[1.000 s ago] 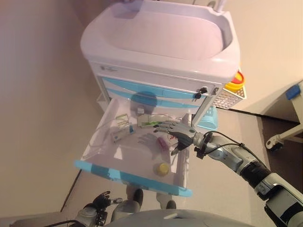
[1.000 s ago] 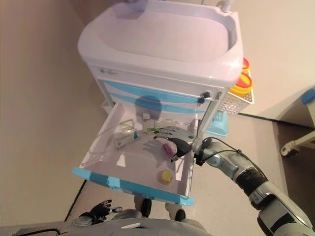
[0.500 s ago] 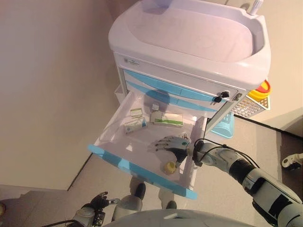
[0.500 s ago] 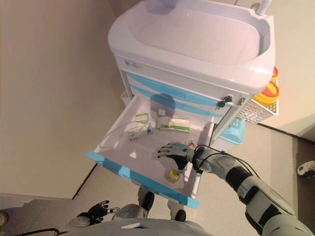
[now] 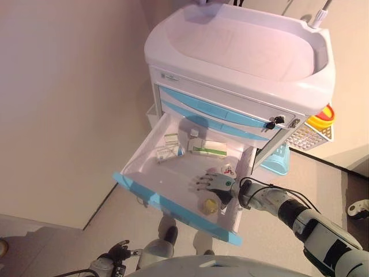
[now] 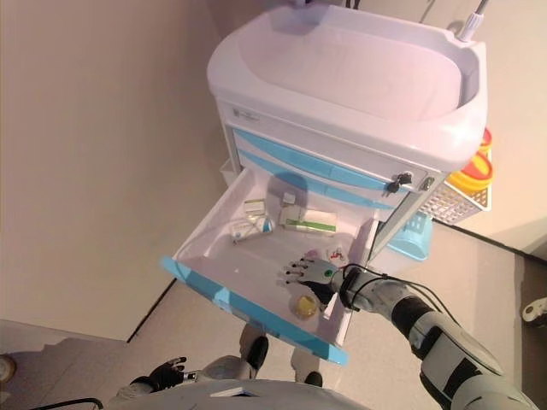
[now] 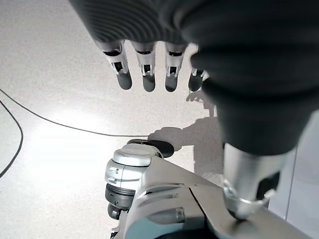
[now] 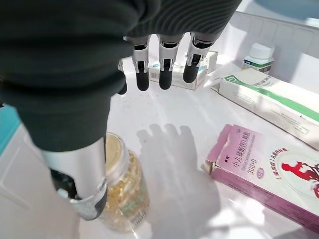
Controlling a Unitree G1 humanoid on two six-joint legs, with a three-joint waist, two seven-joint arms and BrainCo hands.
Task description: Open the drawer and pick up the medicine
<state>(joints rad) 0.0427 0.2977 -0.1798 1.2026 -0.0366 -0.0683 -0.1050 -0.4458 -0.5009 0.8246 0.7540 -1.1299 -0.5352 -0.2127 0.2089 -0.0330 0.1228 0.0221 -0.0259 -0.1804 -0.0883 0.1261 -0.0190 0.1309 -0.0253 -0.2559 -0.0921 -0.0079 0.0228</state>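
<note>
The cart's drawer (image 5: pixel 151 151), white with a blue front (image 5: pixel 173 209), stands pulled out. A small yellow-filled bottle (image 5: pixel 210 205) lies near its front right corner. My right hand (image 5: pixel 214 183) hovers open just above and behind the bottle. In the right wrist view the fingers (image 8: pixel 164 64) are straight and the thumb (image 8: pixel 82 191) sits beside the bottle (image 8: pixel 127 196), not gripping it. A pink box (image 8: pixel 264 169), a green-and-white box (image 5: pixel 206 148), a white bottle (image 8: pixel 260 56) and small boxes (image 5: pixel 167 152) also lie in the drawer. My left hand (image 5: pixel 113 255) hangs open low at the left.
The white cart top (image 5: pixel 242 52) overhangs the drawer's back. A yellow container (image 5: pixel 323 118) in a wire basket and a blue bin (image 5: pixel 277 158) hang on the cart's right side. A wall runs along the left. A castor (image 5: pixel 358 209) shows at the far right.
The camera has shifted. My right hand has moved from beside the pink box toward the drawer's front, and now sits over the yellow bottle. The left hand has stayed low.
</note>
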